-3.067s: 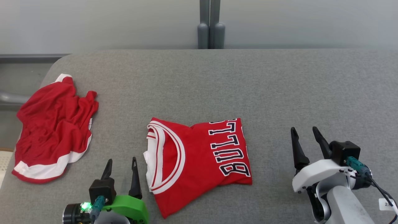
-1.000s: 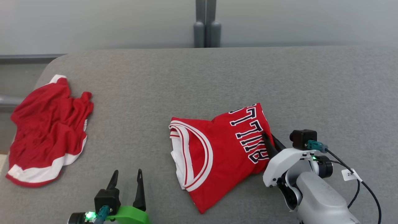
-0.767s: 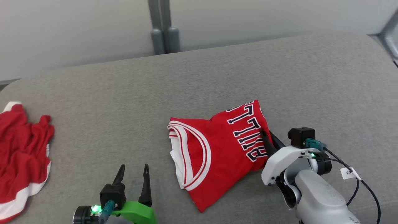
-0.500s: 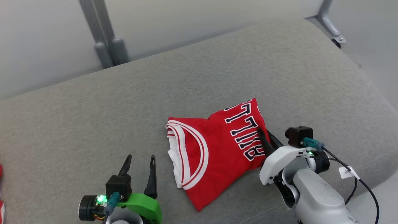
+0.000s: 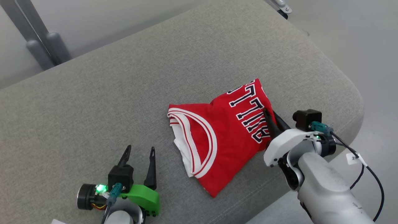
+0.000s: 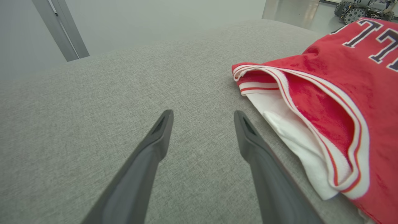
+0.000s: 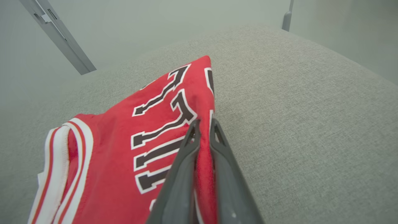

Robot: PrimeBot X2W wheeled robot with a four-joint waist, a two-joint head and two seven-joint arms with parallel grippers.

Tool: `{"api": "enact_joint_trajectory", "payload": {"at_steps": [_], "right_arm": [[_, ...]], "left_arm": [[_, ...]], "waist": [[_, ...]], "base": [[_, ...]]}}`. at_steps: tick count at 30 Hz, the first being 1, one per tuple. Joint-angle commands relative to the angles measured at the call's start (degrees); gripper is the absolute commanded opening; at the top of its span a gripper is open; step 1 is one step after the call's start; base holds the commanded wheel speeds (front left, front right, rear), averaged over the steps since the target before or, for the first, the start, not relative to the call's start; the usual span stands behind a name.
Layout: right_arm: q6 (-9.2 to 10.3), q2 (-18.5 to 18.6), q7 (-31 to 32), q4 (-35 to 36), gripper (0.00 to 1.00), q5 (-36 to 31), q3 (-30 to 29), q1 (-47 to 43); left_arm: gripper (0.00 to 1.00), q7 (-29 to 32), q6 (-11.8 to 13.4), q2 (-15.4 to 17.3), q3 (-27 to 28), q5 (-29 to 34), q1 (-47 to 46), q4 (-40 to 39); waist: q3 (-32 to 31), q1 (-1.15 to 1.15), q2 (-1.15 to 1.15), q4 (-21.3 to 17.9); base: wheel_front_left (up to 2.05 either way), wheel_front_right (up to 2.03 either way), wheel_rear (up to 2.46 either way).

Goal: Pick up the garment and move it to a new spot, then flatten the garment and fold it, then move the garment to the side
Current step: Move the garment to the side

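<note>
Head camera: mounted high, facing forward and down onto the grey cushion (image 5: 108, 77), and turned so that the cushion's right edge runs diagonally down the right of the view. Distance is moderate. The left gripper (image 5: 140, 147) and right gripper (image 5: 270, 111) come in from the bottom.

Left wrist camera: low and close over the cushion, facing its far edge along that gripper's fingers.

Right wrist camera: low, very close, facing the far edge, with the right edge at its right.

Shared ground: all three views take in the garment (image 5: 217, 146) and a grey post (image 5: 40, 46) beyond the far edge. Both wrist views take in the garment's collar end.
</note>
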State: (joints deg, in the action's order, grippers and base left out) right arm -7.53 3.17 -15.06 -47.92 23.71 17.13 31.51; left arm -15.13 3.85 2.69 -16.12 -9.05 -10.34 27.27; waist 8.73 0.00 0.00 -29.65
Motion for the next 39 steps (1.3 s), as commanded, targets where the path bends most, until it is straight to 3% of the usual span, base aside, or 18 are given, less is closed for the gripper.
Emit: {"api": "enact_joint_trajectory", "payload": {"at_steps": [1,7,12,20,27,28,30,32,35,39], "right_arm": [[0.09,0.35,-0.16,-0.03,0.0,-0.95,-0.89,1.78],[0.09,2.29,-0.15,-3.15,0.0,-5.41,-6.75,9.75],[0.1,7.74,-0.15,-7.7,0.0,-11.07,-15.19,17.27],[0.1,19.49,-0.16,-12.79,0.0,-24.94,-33.06,22.09],[0.1,24.34,-0.15,-14.12,0.0,-38.14,-48.89,20.62],[0.1,24.27,-0.16,-13.48,0.25,-40.14,-51.43,20.5],[0.1,23.43,-0.15,-12.17,1.0,-43.9,-55.82,20.43],[0.1,21.82,-0.15,-10.01,1.0,-47.05,-58.69,20.78],[0.1,19.02,-0.16,-6.63,1.0,-47.97,-58.51,22.56],[0.1,14.09,-0.15,-1.77,1.0,-43.97,-50.28,22.26]], "left_arm": [[1.0,0.0,-0.51,0.41,0.34,1.21,-1.5,-0.09],[1.0,0.0,-1.07,1.08,1.82,4.18,-3.26,-1.33],[1.0,0.0,-1.57,1.54,2.07,6.04,-4.86,-2.82],[1.0,0.0,-1.4,1.77,2.43,7.72,-6.17,-4.98],[1.0,0.0,-1.56,1.62,2.76,7.71,-5.58,-5.59],[1.0,0.04,-1.57,1.64,2.79,7.81,-5.6,-5.57],[1.0,0.06,-1.56,1.64,2.84,7.93,-5.69,-5.41],[1.0,0.07,-1.37,1.63,2.91,7.85,-5.63,-5.29],[1.0,0.09,-1.12,1.43,2.95,7.6,-5.18,-5.39],[1.0,0.03,-0.6,1.08,3.64,6.8,-4.13,-5.61]], "waist": [[3.54,0.0,0.0,2.81],[8.73,0.0,0.0,8.98],[13.16,0.0,0.0,14.36],[16.6,0.0,0.0,21.23],[17.11,0.0,0.0,23.73],[17.08,0.0,0.0,23.84],[16.83,0.0,0.0,23.92],[16.26,0.0,0.0,23.87],[15.11,0.0,0.0,23.89],[12.72,0.0,0.0,24.28]], "base": [[0.0,0.0,0.0],[0.0,0.0,0.0],[0.0,0.0,0.0],[0.0,0.0,0.0],[0.0,0.0,0.0],[0.0,0.0,0.0],[0.0,0.0,0.0],[0.0,0.0,0.0],[0.0,0.0,0.0],[0.0,0.0,0.0]]}}
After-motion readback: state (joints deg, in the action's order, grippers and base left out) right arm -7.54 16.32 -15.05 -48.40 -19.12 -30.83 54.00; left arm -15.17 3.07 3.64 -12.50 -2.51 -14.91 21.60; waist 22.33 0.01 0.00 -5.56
